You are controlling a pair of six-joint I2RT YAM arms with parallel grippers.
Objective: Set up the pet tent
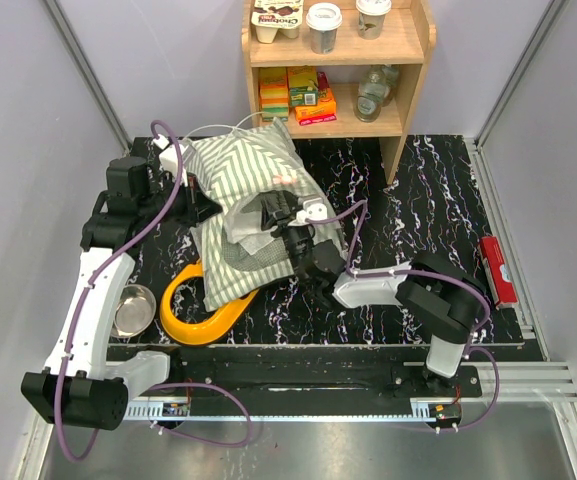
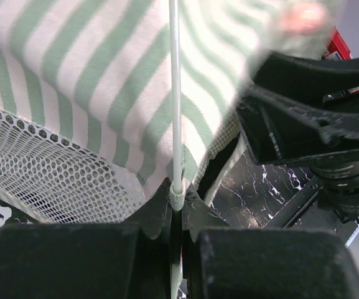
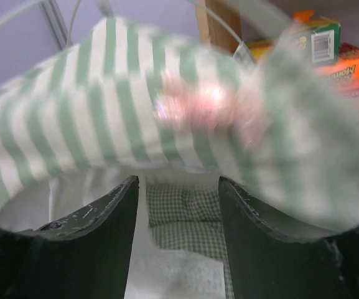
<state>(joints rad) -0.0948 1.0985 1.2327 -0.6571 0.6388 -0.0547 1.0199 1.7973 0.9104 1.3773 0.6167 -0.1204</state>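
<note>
Pet tent: the sage-green-and-white striped fabric pet tent [image 1: 253,175] lies in a bunched, raised heap on the black, white-veined marble-pattern table [image 1: 438,200]. In the top view it sits toward 10 o'clock from the table's middle.
Pole: a thin white flexible pole [image 2: 175,93] runs straight toward 12 o'clock across the stripes in the left wrist view. Its lower end sits in a green fabric sleeve right at the fingertips.
Mesh: the white mesh panel [image 2: 48,168] hangs at 8 o'clock of the pole, below the striped cloth.
Left gripper: the left gripper [image 2: 176,208] has its fingers pressed together, pinching the pole's end and the green sleeve. From above it meets the tent's 9 o'clock side.
Right gripper: the right gripper [image 3: 179,208] has its fingers spread, with nothing clamped between them. Striped cloth drapes over at 12 o'clock of the tips. From above it is tucked into the tent's 4 o'clock side.
Checked padding: green-checked quilted fabric [image 3: 185,215] shows through the gap between the right fingers.
Pink spot: a blurred pink patch [image 3: 207,103] sits on the stripes; I cannot tell what it is.
Yellow holder: a yellow ring-shaped bowl holder [image 1: 193,318] lies at 6 o'clock of the tent, its upper part under the fabric.
Steel bowl: a round metal bowl [image 1: 133,308] sits just beside the holder at its 9 o'clock.
Shelf: a wooden shelf unit [image 1: 408,90] stands at the table's 12 o'clock edge, carrying cups and boxes.
Red box: a flat red box [image 1: 496,270] lies at the table's 3 o'clock edge, well apart from the tent.
</note>
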